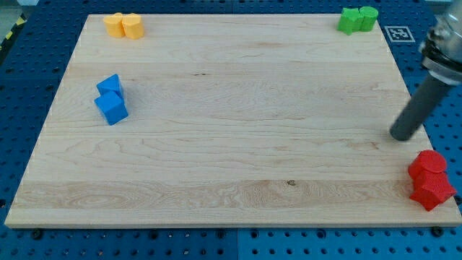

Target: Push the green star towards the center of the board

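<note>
The green star (351, 20) sits at the view's top right corner of the wooden board (231, 123), touching a green round block (368, 17) on its right. My tip (399, 136) rests near the board's right edge, well below the green blocks and just above the red blocks. It touches no block.
Two red blocks (431, 179) sit at the bottom right corner. Two blue blocks (110, 99) lie at the left. Two yellow blocks (124, 24) sit at the top left corner. A blue pegboard (440, 238) surrounds the board.
</note>
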### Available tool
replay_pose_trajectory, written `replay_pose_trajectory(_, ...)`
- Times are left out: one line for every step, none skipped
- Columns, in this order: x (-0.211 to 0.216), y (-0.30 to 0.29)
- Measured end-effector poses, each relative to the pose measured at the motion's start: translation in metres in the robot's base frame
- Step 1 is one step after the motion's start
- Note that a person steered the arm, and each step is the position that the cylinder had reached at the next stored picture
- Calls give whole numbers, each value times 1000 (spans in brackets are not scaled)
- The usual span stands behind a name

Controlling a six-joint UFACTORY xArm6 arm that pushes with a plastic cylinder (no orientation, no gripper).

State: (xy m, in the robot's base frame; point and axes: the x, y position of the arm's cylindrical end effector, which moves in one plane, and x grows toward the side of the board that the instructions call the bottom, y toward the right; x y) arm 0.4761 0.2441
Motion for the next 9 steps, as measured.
replay_pose_trajectory(-60,-28)
replay_pose_trajectory(-89,-3)
replay_pose_trajectory(-124,29)
replay_pose_trajectory(-180,42)
replay_pose_trajectory(-229,50)
replay_pose_trajectory(-279,51)
replay_pose_trajectory(-285,50)
replay_pose_trajectory(-285,48)
replay_pose_trajectory(-285,46)
